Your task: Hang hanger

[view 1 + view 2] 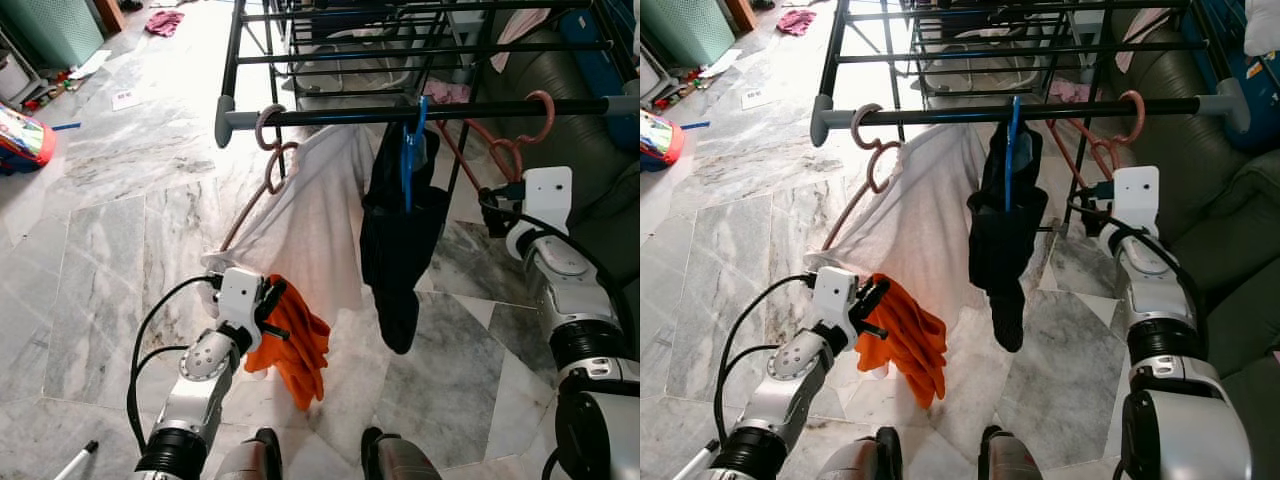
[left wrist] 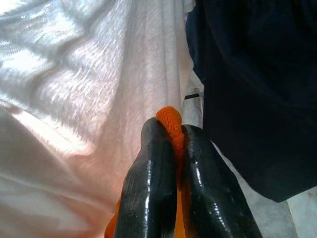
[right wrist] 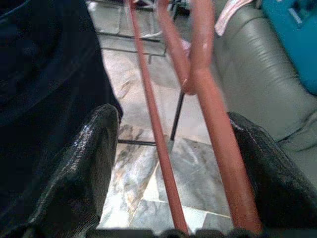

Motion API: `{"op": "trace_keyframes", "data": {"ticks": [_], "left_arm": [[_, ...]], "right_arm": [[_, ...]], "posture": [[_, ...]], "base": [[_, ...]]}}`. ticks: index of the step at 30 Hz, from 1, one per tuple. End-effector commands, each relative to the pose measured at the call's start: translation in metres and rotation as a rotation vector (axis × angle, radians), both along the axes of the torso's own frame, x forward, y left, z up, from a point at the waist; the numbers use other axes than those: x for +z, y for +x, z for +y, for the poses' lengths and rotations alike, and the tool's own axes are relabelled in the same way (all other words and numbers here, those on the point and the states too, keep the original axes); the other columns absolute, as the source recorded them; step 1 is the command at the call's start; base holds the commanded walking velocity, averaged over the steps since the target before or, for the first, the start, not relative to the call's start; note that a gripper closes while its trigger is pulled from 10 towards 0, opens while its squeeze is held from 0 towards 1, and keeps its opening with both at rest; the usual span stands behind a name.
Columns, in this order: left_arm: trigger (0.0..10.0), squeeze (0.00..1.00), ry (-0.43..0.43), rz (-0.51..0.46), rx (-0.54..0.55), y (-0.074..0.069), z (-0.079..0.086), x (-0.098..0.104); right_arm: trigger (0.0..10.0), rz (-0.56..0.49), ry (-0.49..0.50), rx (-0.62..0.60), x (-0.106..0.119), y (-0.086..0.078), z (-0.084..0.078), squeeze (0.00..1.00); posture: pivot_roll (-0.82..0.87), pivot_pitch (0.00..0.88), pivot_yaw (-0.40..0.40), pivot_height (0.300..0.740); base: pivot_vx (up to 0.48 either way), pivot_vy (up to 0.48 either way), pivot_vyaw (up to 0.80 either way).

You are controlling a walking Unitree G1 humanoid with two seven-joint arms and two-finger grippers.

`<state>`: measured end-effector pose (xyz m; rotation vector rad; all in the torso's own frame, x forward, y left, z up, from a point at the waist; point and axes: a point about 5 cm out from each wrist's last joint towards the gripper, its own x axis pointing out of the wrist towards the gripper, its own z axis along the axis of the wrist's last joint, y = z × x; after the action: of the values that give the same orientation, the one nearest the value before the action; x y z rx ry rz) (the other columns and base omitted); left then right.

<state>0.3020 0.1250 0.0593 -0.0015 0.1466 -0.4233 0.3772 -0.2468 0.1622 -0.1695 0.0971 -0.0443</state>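
A black rail (image 1: 330,116) crosses in front of me. On it hang a pink hanger (image 1: 268,135) carrying a white garment (image 1: 310,225), a blue hanger (image 1: 411,150) carrying a black garment (image 1: 395,250), and a bare salmon hanger (image 1: 512,150) at the right end. My right gripper (image 3: 173,163) is open, and the salmon hanger's bars (image 3: 213,114) run between its fingers, close to one of them. My left gripper (image 2: 171,163) is low, in front of the white garment, shut on an orange cloth (image 1: 300,350) that droops below it.
A black drying rack (image 1: 400,45) stands behind the rail. A grey-green sofa (image 1: 1230,230) is at the right. Toys (image 1: 20,135) and a pink cloth (image 1: 163,22) lie on the marble floor to the left. A white stick (image 1: 75,462) lies near my feet.
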Motion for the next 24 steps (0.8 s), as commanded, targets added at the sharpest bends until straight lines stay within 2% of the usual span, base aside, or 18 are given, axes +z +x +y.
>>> {"op": "trace_keyframes", "data": {"ticks": [1,8,20,21,22,23,24], "left_arm": [[10.0,0.00,0.024,0.022,-0.010,-0.002,0.002,-0.005],[10.0,0.00,0.029,0.027,-0.009,-0.001,0.002,-0.005],[10.0,0.00,0.041,0.038,-0.013,-0.002,0.000,-0.008],[10.0,0.00,0.043,0.040,-0.013,-0.002,0.000,-0.008],[10.0,0.00,0.043,0.040,-0.013,-0.002,0.000,-0.008],[10.0,0.00,0.044,0.042,-0.013,-0.002,0.000,-0.009],[10.0,0.00,0.044,0.042,-0.014,-0.002,0.000,-0.009]], "right_arm": [[10.0,-0.013,-0.008,0.010,0.011,0.002,-0.004,0.00],[10.0,0.006,-0.020,0.013,0.014,-0.001,-0.014,0.00],[10.0,0.006,-0.023,0.019,0.023,-0.004,-0.019,0.00],[8.0,0.016,-0.019,0.024,0.022,-0.005,-0.020,0.00],[8.0,0.016,-0.019,0.024,0.022,-0.005,-0.020,0.00],[0.9,0.021,-0.015,0.025,0.022,-0.005,-0.021,0.00],[0.9,0.022,-0.014,0.025,0.022,-0.006,-0.021,0.00]], "posture": [[-0.08,0.228,0.083,0.740],[-0.09,0.226,0.082,0.740],[-0.09,0.226,0.081,0.740],[-0.09,0.227,0.081,0.740],[-0.09,0.227,0.081,0.740],[-0.09,0.227,0.081,0.740],[-0.09,0.227,0.081,0.740]], "base": [[0.000,0.000,0.00],[0.000,0.000,0.00],[0.000,0.000,0.00],[0.000,0.000,0.00],[0.000,0.000,0.00],[0.000,0.000,0.00],[0.000,0.000,0.00]]}}
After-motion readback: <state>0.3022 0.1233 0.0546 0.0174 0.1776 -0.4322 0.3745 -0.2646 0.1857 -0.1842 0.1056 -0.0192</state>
